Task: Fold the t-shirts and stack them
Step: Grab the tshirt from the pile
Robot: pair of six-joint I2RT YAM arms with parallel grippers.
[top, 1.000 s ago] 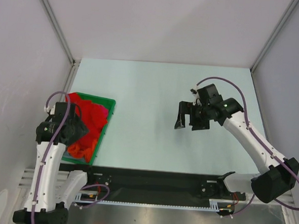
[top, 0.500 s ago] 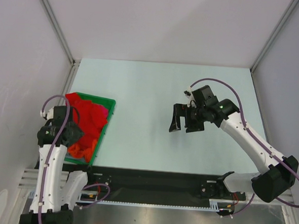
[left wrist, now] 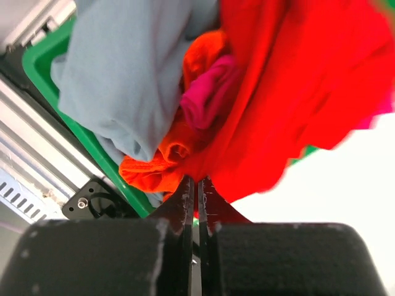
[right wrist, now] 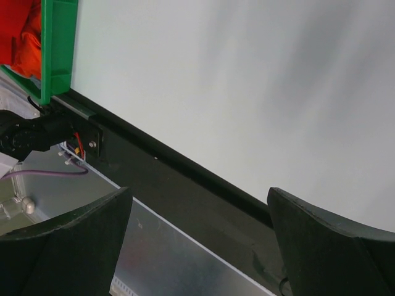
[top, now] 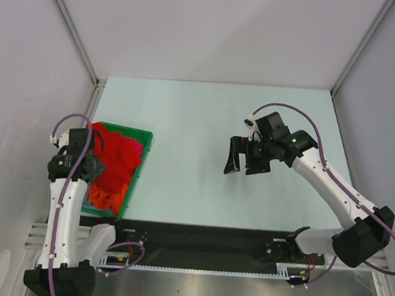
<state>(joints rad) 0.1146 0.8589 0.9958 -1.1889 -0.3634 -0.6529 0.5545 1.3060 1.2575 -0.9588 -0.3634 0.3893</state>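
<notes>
Several t-shirts lie heaped in a green tray [top: 129, 185] at the table's left edge. In the top view the bright red t-shirt [top: 120, 155] covers the heap, with an orange one [top: 104, 197] at the near end. The left wrist view shows the red t-shirt [left wrist: 290, 92], a grey-blue one [left wrist: 123, 80], an orange one [left wrist: 154, 169] and a magenta-pink one [left wrist: 207, 92]. My left gripper [left wrist: 197, 182] is shut on a fold of the red t-shirt at the heap's left side [top: 94, 163]. My right gripper [top: 244, 159] hangs open and empty over mid-table [right wrist: 199, 192].
The tray's green rim [left wrist: 92, 145] runs close under the left fingers, with the metal rail just beyond it. In the right wrist view the tray's corner [right wrist: 58, 49] and the black front strip [right wrist: 185, 179] of the table show. Walls enclose the table on three sides.
My left gripper has closed on the red cloth, and its arm has shifted back and left along the tray. The right arm drifted slightly left, still open.
</notes>
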